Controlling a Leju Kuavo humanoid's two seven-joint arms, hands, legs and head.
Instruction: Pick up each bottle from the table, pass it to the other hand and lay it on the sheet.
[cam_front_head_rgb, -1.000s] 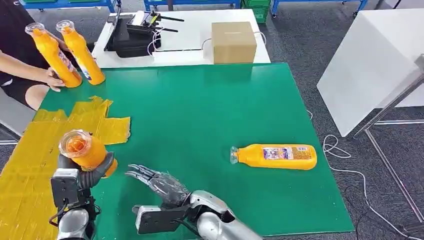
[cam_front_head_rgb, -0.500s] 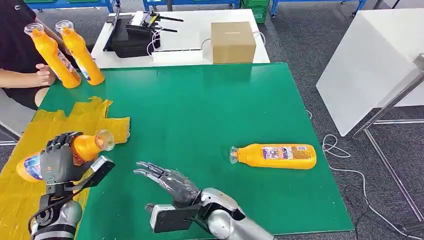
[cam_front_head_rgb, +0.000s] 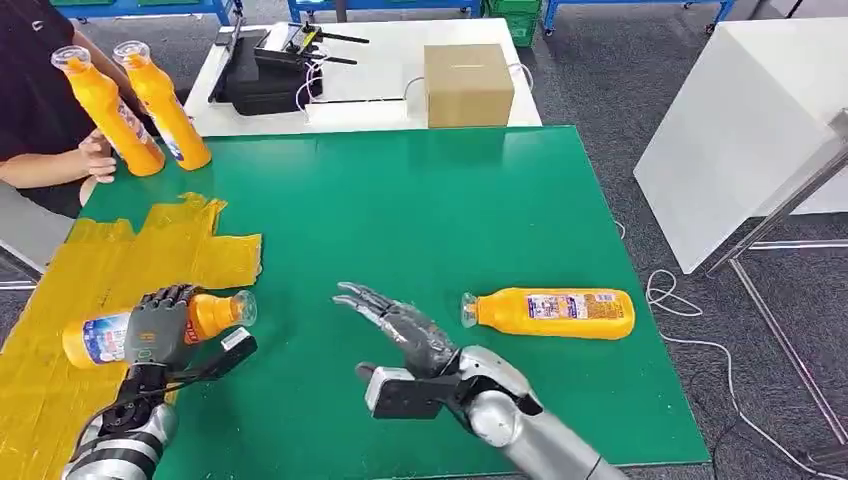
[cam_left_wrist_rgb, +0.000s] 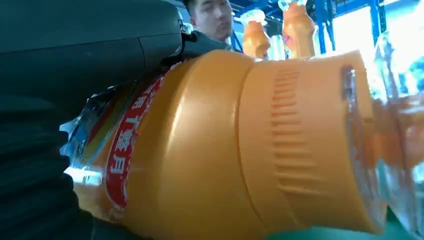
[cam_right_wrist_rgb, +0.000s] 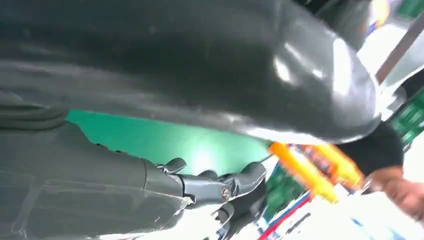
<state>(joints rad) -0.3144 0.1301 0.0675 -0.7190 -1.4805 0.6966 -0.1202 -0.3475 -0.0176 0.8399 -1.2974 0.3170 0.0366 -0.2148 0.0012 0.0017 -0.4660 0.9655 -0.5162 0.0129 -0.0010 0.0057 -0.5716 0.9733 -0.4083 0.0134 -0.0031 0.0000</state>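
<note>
Bottle (cam_front_head_rgb: 150, 326) middle hidden under fingers (cam_front_head_rgb: 160, 318)

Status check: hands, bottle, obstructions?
Left hand grips bottle sideways over yellow sheet. Right hand open, near lying bottle. Nothing in the way.

The flat tabletop mat (cam_front_head_rgb: 400, 230) is plain green, and the crinkled plastic sheet (cam_front_head_rgb: 60, 290) at its corner is yellow. The plastic bottle (cam_front_head_rgb: 105, 335) in the dark grey fingers (cam_front_head_rgb: 160, 305) is orange with a blue, white and red label, like the orange one lying alone (cam_front_head_rgb: 550, 312). A plain cardboard box (cam_front_head_rgb: 467, 84) is brown on a white table (cam_front_head_rgb: 370, 100).
</note>
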